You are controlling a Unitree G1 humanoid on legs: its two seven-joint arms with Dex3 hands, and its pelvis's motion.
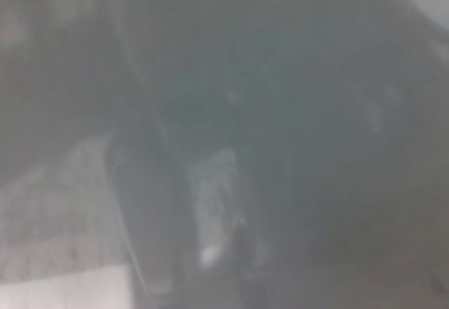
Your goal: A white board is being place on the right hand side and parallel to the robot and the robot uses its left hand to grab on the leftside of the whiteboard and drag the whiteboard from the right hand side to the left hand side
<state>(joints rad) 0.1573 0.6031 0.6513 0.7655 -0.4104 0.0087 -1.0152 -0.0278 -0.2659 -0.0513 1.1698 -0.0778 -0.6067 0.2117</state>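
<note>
although the task turns on the left hand, neither hand can be made out in the head view, so whether the left one is wide, narrow or holding anything cannot be told, and the same goes for the right. what fills nearly the whole picture is a grey, glossy, hazy surface, most likely the whiteboard [302, 77] seen from very close, with only dim reflections on it: a dark vertical shape near the middle and a pale smudge below it. which way the board's left edge lies from the left hand is not shown, nor is its long axis, and no edge worth gripping is visible. by the rig and task alone, the left hand would be the one meant to reach it, but which hand is nearer cannot be judged. at the lower left a lighter, speckled patch [49, 211] shows, perhaps floor or a reflection of it, with a paler band beneath. of the room, nothing more is legible through the blur.
</note>
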